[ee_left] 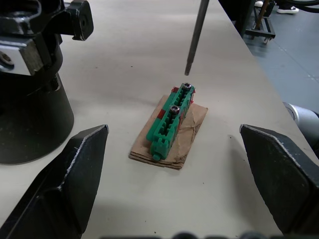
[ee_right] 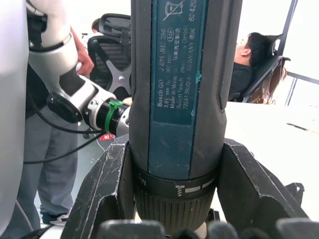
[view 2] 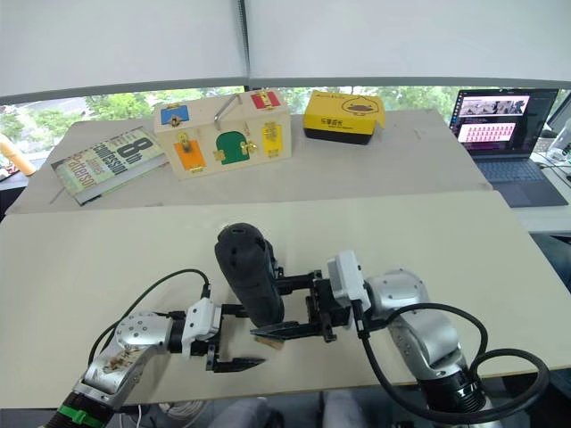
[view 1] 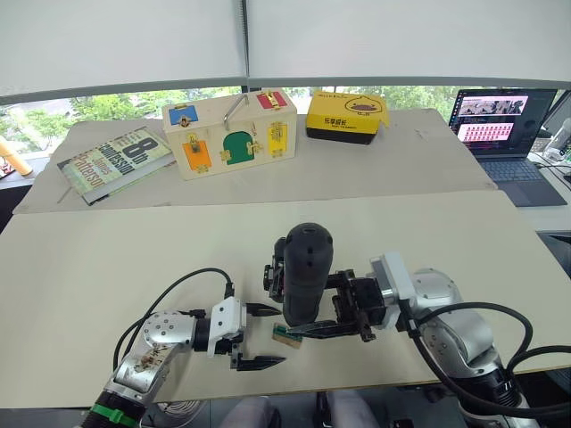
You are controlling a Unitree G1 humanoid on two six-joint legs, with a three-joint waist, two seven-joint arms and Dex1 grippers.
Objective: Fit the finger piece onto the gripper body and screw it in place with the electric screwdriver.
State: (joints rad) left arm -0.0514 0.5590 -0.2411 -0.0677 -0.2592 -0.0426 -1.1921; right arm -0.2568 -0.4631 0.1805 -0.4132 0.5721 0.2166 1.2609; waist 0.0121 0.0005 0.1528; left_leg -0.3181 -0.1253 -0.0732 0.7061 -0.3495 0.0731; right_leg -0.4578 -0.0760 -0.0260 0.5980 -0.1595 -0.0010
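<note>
We are gripping the screwdriver (view 1: 305, 267) upright in our right claw (view 1: 343, 316), bit hovering above the green screw tray (ee_left: 171, 124). Our left claw (view 1: 254, 336) is gaping empty; the tip should probably drop straight onto a screw head.

Book (view 1: 114, 161), wooden latch box (view 1: 230, 133), yellow box (view 1: 347, 115) and laptop (view 1: 504, 131) line the far table.

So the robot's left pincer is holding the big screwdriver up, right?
Not the left one. The right pincer is shut on the electric screwdriver, holding it upright, as the left eye view shows. The left pincer is open.
</note>
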